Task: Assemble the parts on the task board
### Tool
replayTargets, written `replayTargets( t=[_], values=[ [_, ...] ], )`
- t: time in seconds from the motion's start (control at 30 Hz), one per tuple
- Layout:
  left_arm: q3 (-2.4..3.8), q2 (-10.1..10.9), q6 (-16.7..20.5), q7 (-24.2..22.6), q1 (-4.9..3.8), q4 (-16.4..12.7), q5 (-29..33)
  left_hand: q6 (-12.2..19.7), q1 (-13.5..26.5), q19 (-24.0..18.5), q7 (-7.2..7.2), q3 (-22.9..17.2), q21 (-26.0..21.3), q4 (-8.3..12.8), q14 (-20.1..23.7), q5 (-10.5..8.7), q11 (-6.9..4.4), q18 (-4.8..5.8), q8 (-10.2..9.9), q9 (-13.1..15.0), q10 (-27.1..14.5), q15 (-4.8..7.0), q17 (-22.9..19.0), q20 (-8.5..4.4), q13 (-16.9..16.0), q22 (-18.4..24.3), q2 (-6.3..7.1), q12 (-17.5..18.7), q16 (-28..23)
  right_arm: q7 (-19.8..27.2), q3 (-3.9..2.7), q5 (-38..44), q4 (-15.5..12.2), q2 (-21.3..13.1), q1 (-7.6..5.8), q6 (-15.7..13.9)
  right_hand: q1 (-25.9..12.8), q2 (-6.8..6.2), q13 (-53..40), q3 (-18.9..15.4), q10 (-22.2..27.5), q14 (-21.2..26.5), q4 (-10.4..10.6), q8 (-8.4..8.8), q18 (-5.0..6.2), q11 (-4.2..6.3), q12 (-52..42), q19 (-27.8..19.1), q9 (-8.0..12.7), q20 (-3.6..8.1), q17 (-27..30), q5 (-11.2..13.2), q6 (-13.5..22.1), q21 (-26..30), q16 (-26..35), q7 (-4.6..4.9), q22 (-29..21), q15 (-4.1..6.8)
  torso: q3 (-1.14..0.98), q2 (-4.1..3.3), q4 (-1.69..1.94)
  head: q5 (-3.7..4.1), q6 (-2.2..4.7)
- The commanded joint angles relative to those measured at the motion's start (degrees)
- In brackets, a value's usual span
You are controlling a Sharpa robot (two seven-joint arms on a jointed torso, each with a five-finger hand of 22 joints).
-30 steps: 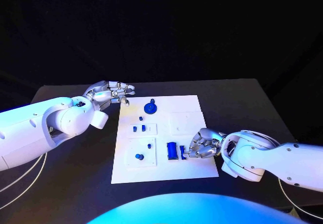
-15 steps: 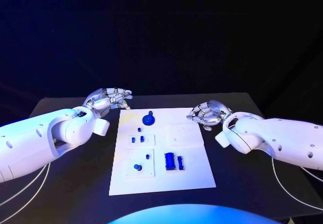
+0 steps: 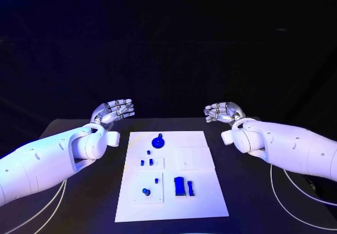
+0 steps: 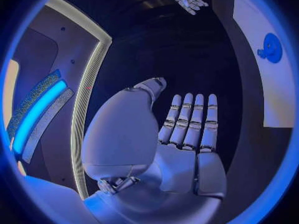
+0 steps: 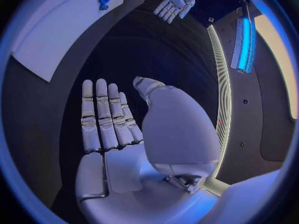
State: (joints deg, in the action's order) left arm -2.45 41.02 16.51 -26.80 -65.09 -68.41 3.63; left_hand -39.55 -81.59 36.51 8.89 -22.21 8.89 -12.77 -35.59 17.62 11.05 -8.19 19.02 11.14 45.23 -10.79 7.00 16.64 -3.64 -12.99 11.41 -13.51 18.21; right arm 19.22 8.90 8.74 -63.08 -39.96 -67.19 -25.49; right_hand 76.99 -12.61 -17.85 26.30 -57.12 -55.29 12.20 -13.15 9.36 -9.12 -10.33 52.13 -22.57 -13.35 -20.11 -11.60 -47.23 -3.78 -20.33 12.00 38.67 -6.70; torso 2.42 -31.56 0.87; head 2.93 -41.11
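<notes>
Both arms are raised at the far side of the desk [image 3: 84,219], so you are between manipulations: no part is in hand, and judging by the layout the assembly is either finished or awaiting its next pick. The left robot hand [image 3: 114,111] sits beyond the far-left corner of the task board [image 3: 200,195], fingers straight and spread, holding nothing; the left wrist view confirms a flat palm and extended fingers [image 4: 190,119]. The right robot hand [image 3: 222,112] mirrors it beyond the far-right corner, likewise spread and holding nothing, as its own wrist view shows [image 5: 106,119]. The task board lies flat on the desk between and nearer than the two hands, well apart from both. On it you can see a round blue part [image 3: 159,142] near the far edge, two small blue pieces [image 3: 146,162] in a raised square at left centre, a blue knob [image 3: 146,191] in the square nearer you, and a pair of upright blue blocks [image 3: 183,185] just beside that square; whether each is fully seated cannot be told. If work remains, your next move calls for bringing one hand down and inward over the board, choosing a part, and closing the fingers precisely on a small piece without disturbing its close neighbours
</notes>
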Motion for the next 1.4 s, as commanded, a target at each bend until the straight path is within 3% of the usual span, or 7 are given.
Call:
replayTargets(
  t=[0.03, 0.07, 0.3, 0.33, 0.37, 0.4, 1.4],
  values=[
    [0.01, -0.27, 0.26, -0.23, 0.03, 0.44, 0.21, 39.55, 24.38, -36.51, -8.89, 22.21, -8.89, 12.77, 35.59, -17.62, -11.05, 8.19, -19.02, -11.14, -45.23, 10.79, -7.0, -16.64, 3.64, 12.99, -11.41, 13.51, -18.21, 0.43, -0.03, -0.57, 0.39, 0.25, 0.02, 0.29, -23.35, 12.61, 17.85, -26.3, 16.92, 55.29, -12.2, 13.15, -9.36, 9.12, 10.33, -52.13, 22.57, 13.35, 20.11, 11.6, 47.23, 3.78, 20.33, -12.0, -38.67, 6.7, -0.01, 0.03, 0.0, -0.03, 0.08],
    [0.02, -0.26, 0.38, -0.24, 0.05, 0.35, 0.19, 39.55, 25.13, -36.51, -8.89, 22.21, -8.89, 12.77, 35.59, -17.62, -11.05, 8.19, -19.02, -11.14, -45.23, 10.79, -7.0, -16.64, 3.64, 12.99, -11.41, 13.51, -18.21, 0.47, -0.06, -0.6, 0.28, 0.23, 0.05, 0.21, -24.57, 12.61, 17.85, -26.3, 57.12, 55.29, -12.2, 13.15, -9.36, 9.12, 10.33, -52.13, 22.57, 13.35, 20.11, 11.6, 47.23, 3.78, 20.33, -12.0, -38.67, 6.7, -0.03, 0.03, 0.0, -0.06, 0.14],
    [0.34, 0.26, 3.95, -0.6, 0.69, -2.52, -0.31, 39.55, 37.54, -36.51, -8.89, 22.21, -8.89, 12.77, 35.59, -17.62, -11.05, 8.19, -19.02, -11.14, -45.23, 10.79, -7.0, -16.64, 3.64, 12.99, -11.41, 13.51, -18.21, 1.8, -1.23, -1.68, -3.3, -0.43, 0.97, -2.27, -36.25, 12.61, 17.85, -26.3, 57.12, 55.29, -12.2, 13.15, -9.36, 9.12, 10.33, -52.13, 22.57, 13.35, 20.11, 11.6, 47.23, 3.78, 20.33, -12.0, -38.67, 6.7, -0.68, 0.13, -0.24, -0.83, 1.93],
    [0.47, 0.48, 5.47, -0.75, 0.96, -3.74, -0.52, 39.55, 39.81, -36.51, -8.89, 22.21, -8.89, 12.77, 35.59, -17.62, -11.05, 8.19, -19.02, -11.14, -45.23, 10.79, -7.0, -16.64, 3.64, 12.99, -11.41, 13.51, -18.21, 2.37, -1.72, -2.13, -4.82, -0.7, 1.36, -3.32, -76.99, 12.61, 17.85, -26.3, 57.12, 55.29, -12.2, 13.15, -9.36, 9.12, 10.33, -52.13, 22.57, 13.35, 20.11, 11.6, 47.23, 3.78, 20.33, -12.0, -38.67, 6.7, -0.95, 0.17, -0.34, -1.17, 2.69],
    [0.58, 0.64, 6.6, -0.87, 1.17, -4.66, -0.68, 39.55, 41.35, -36.51, -8.89, 22.21, -8.89, 12.77, 35.59, -17.62, -11.05, 8.19, -19.02, -11.14, -45.23, 10.79, -7.0, -16.64, 3.64, 12.99, -11.41, 13.51, -18.21, 2.79, -2.09, -2.47, -5.96, -0.91, 1.65, -4.11, -76.99, 12.61, 17.85, -26.3, 57.12, 55.29, -12.2, 13.15, -9.36, 9.12, 10.33, -52.13, 22.57, 13.35, 20.11, 11.6, 47.23, 3.78, 20.33, -12.0, -38.67, 6.7, -1.16, 0.2, -0.41, -1.41, 3.26],
    [0.69, 0.82, 7.86, -1.0, 1.39, -5.66, -0.86, 39.55, 81.59, -36.51, -8.89, 22.21, -8.89, 12.77, 35.59, -17.62, -11.05, 8.19, -19.02, -11.14, -45.23, 10.79, -7.0, -16.64, 3.64, 12.99, -11.41, 13.51, -18.21, 3.26, -2.5, -2.85, -7.21, -1.14, 1.98, -4.98, -76.99, 12.61, 17.85, -26.3, 57.12, 55.29, -12.2, 13.15, -9.36, 9.12, 10.33, -52.13, 22.57, 13.35, 20.11, 11.6, 47.23, 3.78, 20.33, -12.0, -38.67, 6.7, -1.37, 0.23, -0.49, -1.67, 3.85],
    [2.45, 3.67, 27.61, -3.0, 4.93, -21.55, -3.63, 39.55, 81.59, -36.51, -8.89, 22.21, -8.89, 12.77, 35.59, -17.62, -11.05, 8.19, -19.02, -11.14, -45.23, 10.79, -7.0, -16.64, 3.64, 12.99, -11.41, 13.51, -18.21, 10.57, -8.9, -8.74, -26.87, -4.73, 7.03, -18.63, -76.99, 12.61, 17.85, -26.3, 57.12, 55.29, -12.2, 13.15, -9.36, 9.12, 10.33, -52.13, 22.57, 13.35, 20.11, 11.6, 47.23, 3.78, 20.33, -12.0, -38.67, 6.7, -2.42, 0.38, -0.87, -2.93, 6.73]
  ],
)
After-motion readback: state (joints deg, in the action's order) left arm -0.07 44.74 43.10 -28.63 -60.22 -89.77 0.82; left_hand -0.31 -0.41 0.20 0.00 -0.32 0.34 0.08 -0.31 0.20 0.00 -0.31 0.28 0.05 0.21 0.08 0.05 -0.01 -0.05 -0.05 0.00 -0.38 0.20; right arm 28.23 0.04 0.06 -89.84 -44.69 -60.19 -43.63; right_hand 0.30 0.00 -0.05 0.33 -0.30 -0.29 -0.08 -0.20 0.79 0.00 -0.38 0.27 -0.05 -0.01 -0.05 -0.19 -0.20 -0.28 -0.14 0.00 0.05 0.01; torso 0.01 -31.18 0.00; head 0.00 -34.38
